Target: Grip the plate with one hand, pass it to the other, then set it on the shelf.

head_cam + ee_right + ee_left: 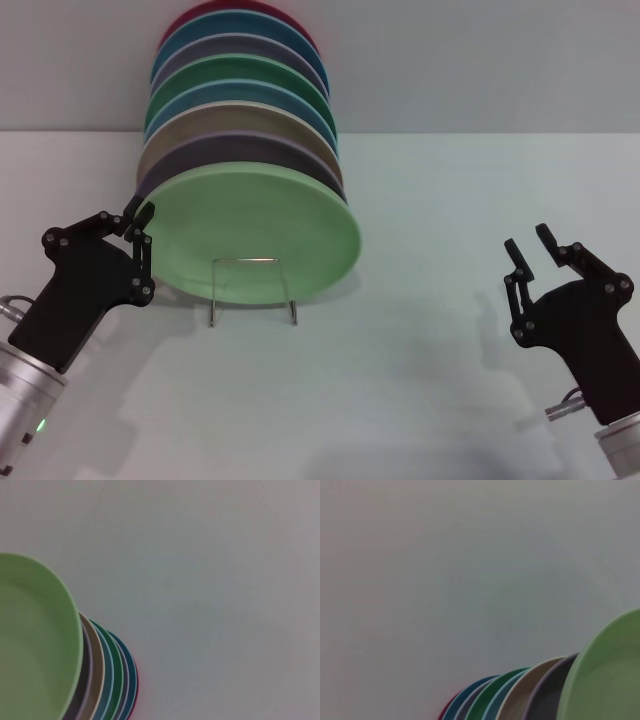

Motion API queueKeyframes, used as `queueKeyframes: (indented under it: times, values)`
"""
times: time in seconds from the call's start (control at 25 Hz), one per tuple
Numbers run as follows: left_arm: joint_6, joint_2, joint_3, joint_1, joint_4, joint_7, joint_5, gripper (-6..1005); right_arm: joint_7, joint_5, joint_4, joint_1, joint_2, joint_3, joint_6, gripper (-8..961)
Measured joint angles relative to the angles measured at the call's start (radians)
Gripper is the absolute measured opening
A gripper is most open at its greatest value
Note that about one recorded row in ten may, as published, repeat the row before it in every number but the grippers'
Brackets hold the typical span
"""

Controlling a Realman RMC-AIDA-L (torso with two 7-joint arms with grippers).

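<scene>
Pastel-green, the plate (pixel 255 235) stands upright at the front of a row of coloured plates (pixel 240 105) on the wire shelf (pixel 252 290), whose front loop shows before it on the white surface (pixel 440 200). The left gripper (pixel 140 222) sits at the plate's left rim, its jaws nearly closed, pinching the rim. The right gripper (pixel 530 248) hangs well apart, jaws parted and holding nothing.
</scene>
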Motion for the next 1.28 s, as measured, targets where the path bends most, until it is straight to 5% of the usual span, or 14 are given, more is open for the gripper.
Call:
queueKeyframes:
  times: [0.48,0.8,1.04,1.28]
  values:
    - [0.004,0.0,-0.004,0.011,0.0,0.0,0.0,125,0.0,0.0,0.0,0.009,0.0,0.0,0.017,254]
    - [0.256,0.002,-0.012,0.106,-0.002,-0.04,-0.006,198,0.01,0.0,-0.002,0.014,0.0,0.072,0.036,253]
    - [0.293,0.002,-0.096,0.14,-0.011,-0.224,-0.009,339,0.183,0.0,-0.02,-0.008,-0.003,0.177,-0.042,253]
    - [0.237,0.002,-0.159,0.14,-0.008,-0.345,-0.009,680,0.45,0.0,-0.073,-0.026,-0.007,0.285,-0.138,252]
